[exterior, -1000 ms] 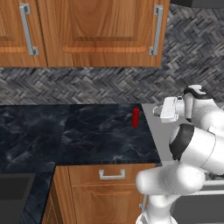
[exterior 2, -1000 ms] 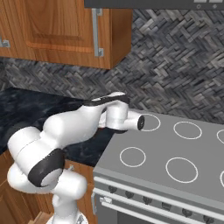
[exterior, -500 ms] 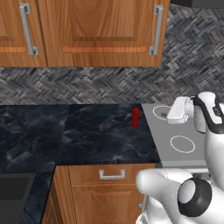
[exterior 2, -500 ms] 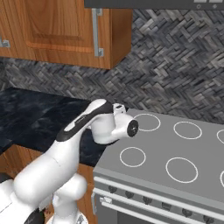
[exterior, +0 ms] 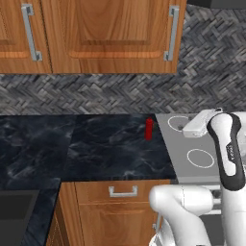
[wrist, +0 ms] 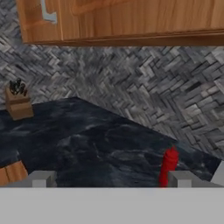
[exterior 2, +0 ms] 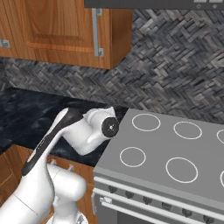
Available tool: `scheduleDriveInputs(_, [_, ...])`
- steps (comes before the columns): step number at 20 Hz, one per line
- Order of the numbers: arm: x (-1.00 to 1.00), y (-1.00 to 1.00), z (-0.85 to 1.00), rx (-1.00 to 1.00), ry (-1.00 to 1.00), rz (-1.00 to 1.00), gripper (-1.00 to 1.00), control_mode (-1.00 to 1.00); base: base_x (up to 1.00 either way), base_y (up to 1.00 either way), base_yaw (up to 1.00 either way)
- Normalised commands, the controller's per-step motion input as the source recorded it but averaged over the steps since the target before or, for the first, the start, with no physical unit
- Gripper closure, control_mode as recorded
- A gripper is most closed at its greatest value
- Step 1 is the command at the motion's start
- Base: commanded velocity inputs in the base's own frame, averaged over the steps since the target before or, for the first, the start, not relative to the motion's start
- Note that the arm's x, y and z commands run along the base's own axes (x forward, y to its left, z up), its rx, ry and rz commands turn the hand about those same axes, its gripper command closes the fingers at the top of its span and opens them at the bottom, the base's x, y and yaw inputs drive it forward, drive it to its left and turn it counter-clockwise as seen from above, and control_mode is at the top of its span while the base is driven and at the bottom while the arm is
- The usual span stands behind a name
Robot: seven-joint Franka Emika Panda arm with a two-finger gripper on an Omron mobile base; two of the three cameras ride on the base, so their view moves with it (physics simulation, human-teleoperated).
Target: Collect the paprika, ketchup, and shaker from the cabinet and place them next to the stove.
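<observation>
Fingers (wrist: 43,179) spread fully wide, holding nothing; the ketchup (exterior: 149,129) already stands on the dark counter just beside the stove (exterior: 192,144). Judging by that, paprika and shaker remain to fetch

— Where does the ketchup (exterior: 149,129) stand?
— On the tabletop (exterior: 96,149), near the back wall (exterior: 96,98), just left of the stove (exterior: 192,149).
— What is above?
— The closed cupboards (exterior: 105,33) hang over the tabletop.
— Anything else?
— In the hand view a knife block (wrist: 17,103) stands far from the ketchup, by the wall.
</observation>
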Motion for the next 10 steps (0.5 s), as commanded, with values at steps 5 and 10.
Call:
scheduleDriveInputs(5, [-0.55,0.35,0.37,-0.06,0.23,-0.16,-1.00,-1.00,0.00,0.00,0.00])
scheduleDriveInputs(10, [-0.58,0.38,0.26,-0.07,0.22,-0.16,-1.00,-1.00,0.00,0.00,0.00])
